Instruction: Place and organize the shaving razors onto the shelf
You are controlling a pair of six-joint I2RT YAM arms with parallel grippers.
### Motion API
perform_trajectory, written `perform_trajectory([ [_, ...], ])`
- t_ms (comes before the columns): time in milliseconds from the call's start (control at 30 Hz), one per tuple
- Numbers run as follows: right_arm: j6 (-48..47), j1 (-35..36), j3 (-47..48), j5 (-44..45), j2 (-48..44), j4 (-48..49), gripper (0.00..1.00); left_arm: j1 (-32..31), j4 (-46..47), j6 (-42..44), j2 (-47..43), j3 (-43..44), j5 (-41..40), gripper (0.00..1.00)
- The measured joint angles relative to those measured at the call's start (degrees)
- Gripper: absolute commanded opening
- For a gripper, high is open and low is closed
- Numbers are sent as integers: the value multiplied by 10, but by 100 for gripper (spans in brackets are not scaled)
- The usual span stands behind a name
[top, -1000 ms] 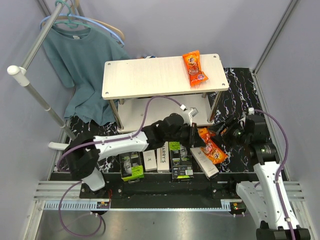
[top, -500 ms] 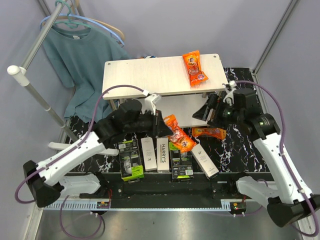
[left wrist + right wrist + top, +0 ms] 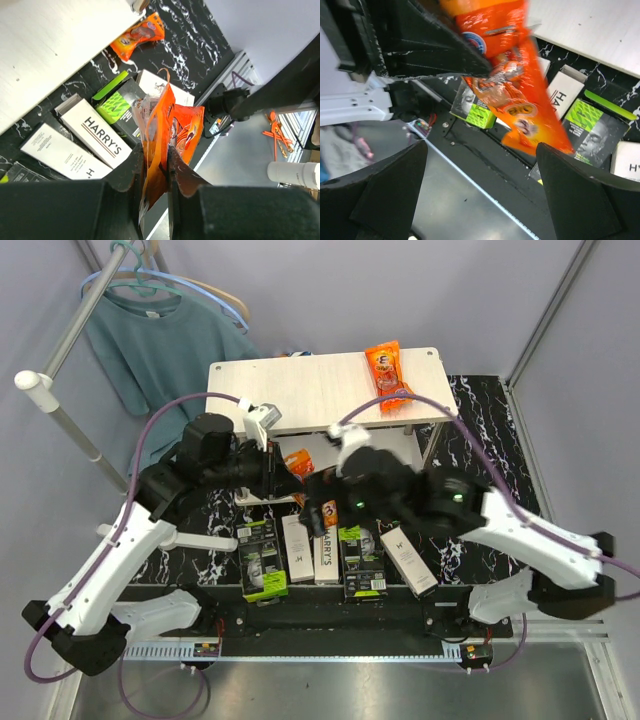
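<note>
Five razor boxes lie in a row on the black mat in front of the shelf: a black one (image 3: pixel 262 560), two white ones (image 3: pixel 298 552), a black one (image 3: pixel 363 562) and a white one (image 3: pixel 409 560). The left wrist view shows the "HARRY'S" box (image 3: pixel 97 135). The shelf (image 3: pixel 300 390) has two pale boards. My left gripper (image 3: pixel 283 472) is shut on an orange snack packet (image 3: pixel 162 125), held above the boxes. My right gripper (image 3: pixel 318 510) is open and empty, just beside that packet (image 3: pixel 522 105).
A second orange packet (image 3: pixel 388 375) lies on the shelf's top board. A third (image 3: pixel 140 35) lies on the mat by the shelf. A teal shirt (image 3: pixel 165 370) hangs on a rail at the left. My right arm crosses over the boxes.
My left gripper has drawn back to the left with the orange packet. My right arm has swung from the shelf's right side across to the left, close to the packet.
</note>
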Motion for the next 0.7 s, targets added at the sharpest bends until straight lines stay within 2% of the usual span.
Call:
perform_trajectory([
  [133,-5,58,30,81,94,-20,98,14,-13,12,3,27,24,0],
  [200,-4,68,26,100,104,-23,97,17,-18,16,5,32,30,0],
  [367,-2,71,10,148,73,-22,96,20,-22,29,7,34,47,0],
  [533,-15,69,6,193,19,-21,97,20,-68,57,11,41,81,0],
  [700,-28,68,-13,201,-1,-5,97,19,-101,84,19,43,111,0],
])
